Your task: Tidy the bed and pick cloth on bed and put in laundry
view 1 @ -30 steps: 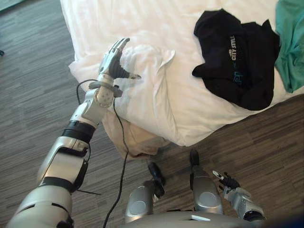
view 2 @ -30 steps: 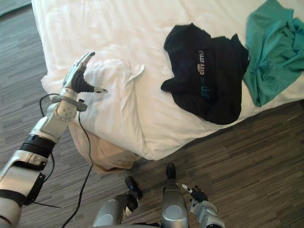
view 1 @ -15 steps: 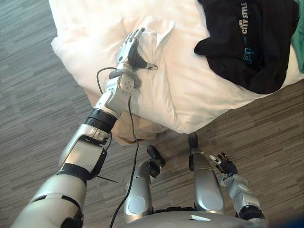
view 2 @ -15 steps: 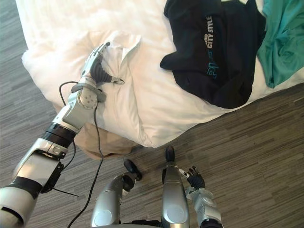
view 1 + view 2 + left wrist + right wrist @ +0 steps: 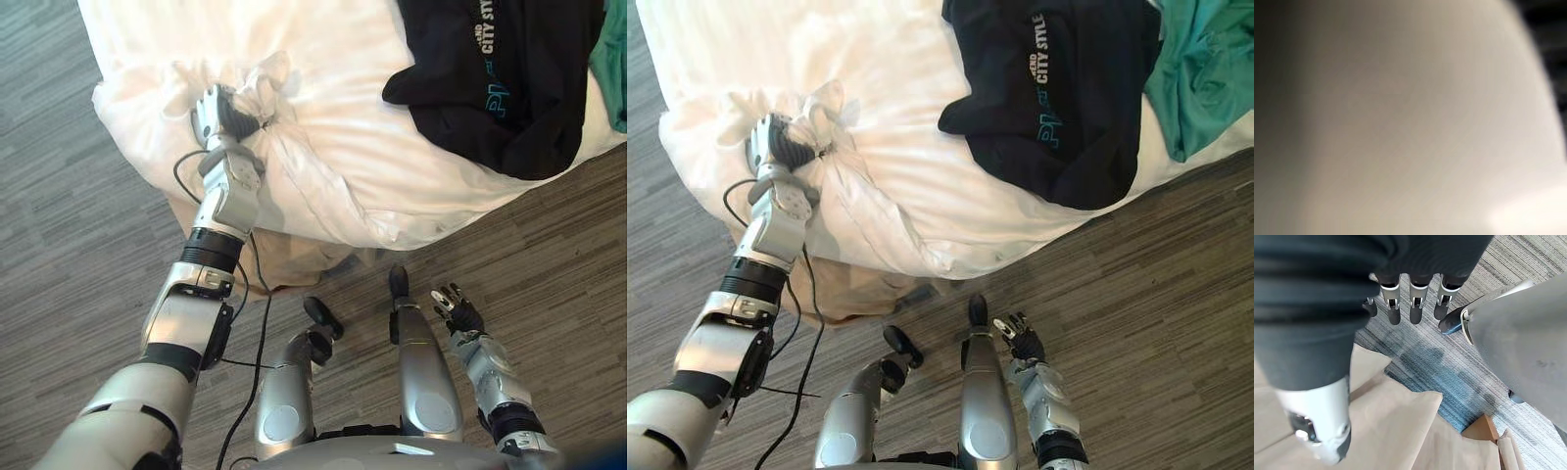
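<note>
My left hand [image 5: 221, 114] lies on the near left corner of the bed, its fingers curled into the white duvet [image 5: 333, 166], which bunches up in folds around them. The left wrist view shows pale cloth [image 5: 1410, 127] pressed close. A black T-shirt [image 5: 1058, 98] with pale print lies spread on the bed to the right, apart from the hand. A green cloth [image 5: 1200, 69] lies crumpled beyond it at the bed's right edge. My right hand [image 5: 457, 313] hangs low over the floor with straight fingers [image 5: 1415, 308] and holds nothing.
A beige sheet [image 5: 284, 269] hangs from under the duvet at the bed's near corner and shows in the right wrist view [image 5: 1400, 431]. Grey striped floor [image 5: 1176, 323] runs along the bed's left and near sides.
The left hand's straight fingers have curled shut on the duvet, gathering it into a bunch. The camera has shifted, so the bed sits higher in the picture. The right hand stays low.
</note>
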You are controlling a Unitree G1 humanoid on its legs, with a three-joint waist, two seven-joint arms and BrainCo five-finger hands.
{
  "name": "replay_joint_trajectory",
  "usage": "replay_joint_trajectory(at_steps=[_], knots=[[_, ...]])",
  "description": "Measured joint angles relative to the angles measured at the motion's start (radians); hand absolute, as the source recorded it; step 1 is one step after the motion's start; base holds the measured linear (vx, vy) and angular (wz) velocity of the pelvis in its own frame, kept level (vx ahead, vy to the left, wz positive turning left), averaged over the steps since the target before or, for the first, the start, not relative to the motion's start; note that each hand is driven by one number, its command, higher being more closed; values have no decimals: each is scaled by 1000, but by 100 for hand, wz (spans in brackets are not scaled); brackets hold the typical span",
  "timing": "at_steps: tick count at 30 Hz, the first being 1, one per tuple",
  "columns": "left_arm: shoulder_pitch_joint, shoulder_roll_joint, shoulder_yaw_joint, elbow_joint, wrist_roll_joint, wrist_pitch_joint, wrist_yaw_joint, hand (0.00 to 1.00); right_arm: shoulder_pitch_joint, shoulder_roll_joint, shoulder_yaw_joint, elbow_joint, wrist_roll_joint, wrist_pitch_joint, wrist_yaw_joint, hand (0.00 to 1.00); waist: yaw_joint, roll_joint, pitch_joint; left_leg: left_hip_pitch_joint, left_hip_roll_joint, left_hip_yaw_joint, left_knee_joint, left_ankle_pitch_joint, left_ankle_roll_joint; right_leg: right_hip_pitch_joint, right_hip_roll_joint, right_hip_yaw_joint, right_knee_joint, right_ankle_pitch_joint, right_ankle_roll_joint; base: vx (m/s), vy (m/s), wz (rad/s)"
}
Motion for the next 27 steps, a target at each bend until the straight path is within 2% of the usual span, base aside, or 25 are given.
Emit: replay_joint_trajectory(at_steps=[5, 8, 10, 13, 17, 18, 19, 23, 25, 27], knots=[[76, 7, -3, 2, -113, -131, -8, 100, 17, -18, 7, 2, -41, 8, -23, 0, 3, 3, -2, 75, -35, -4, -64, 9, -6, 60, -21, -14, -2, -19, 11, 69, 31, 7], [139, 39, -23, -38, -168, -207, -39, 100, 50, -19, 7, 16, -42, 16, -36, 0, 26, 3, -11, 114, -47, -9, -99, 24, -6, 98, -29, -33, -6, -33, 13, 102, 12, 15], [219, 82, -23, -87, -203, -257, -65, 100, 62, -16, 4, 62, -58, 34, -46, 0, 29, 4, -39, 124, -53, -14, -122, 50, -18, 119, -39, -72, -18, -36, 13, 153, -6, 31], [360, 132, -17, -161, -233, -298, -101, 100, 95, -15, -6, 118, -58, 45, -55, 0, 47, 14, -67, 179, -50, -37, -143, 62, -30, 214, -35, -123, -74, -35, 13, 127, -11, 29], [563, 158, 34, -236, -250, -373, -163, 100, 123, -19, -34, 226, -57, 67, -62, 0, 62, 32, -156, 217, -43, -100, -153, 62, -30, 335, -22, -188, -176, -22, 21, 140, -11, 38], [616, 158, 49, -260, -269, -390, -180, 100, 124, -19, -42, 250, -57, 75, -63, 0, 74, 36, -171, 236, -42, -118, -162, 62, -30, 368, -16, -199, -202, -18, 22, 122, -15, 25], [661, 157, 58, -285, -285, -410, -211, 0, 123, -20, -44, 269, -57, 79, -63, 0, 81, 38, -185, 247, -40, -134, -166, 62, -30, 395, -11, -215, -227, -10, 20, 117, -17, 24], [781, 150, 77, -345, -389, -447, -282, 0, 123, -22, -66, 296, -57, 91, -61, 0, 91, 49, -201, 278, -32, -179, -179, 62, -30, 461, 4, -244, -271, 13, 21, 32, -2, 20], [845, 128, 102, -355, -465, -450, -323, 0, 127, -25, -86, 317, -57, 101, -59, 0, 112, 48, -216, 292, -29, -198, -189, 62, -30, 486, 14, -244, -302, 33, 24, 0, 0, 0], [905, 94, 123, -355, -480, -448, -349, 0, 141, -27, -98, 317, -57, 111, -50, 0, 113, 47, -223, 311, -33, -215, -205, 62, -30, 515, 16, -264, -321, 34, 25, -16, -16, 15]])
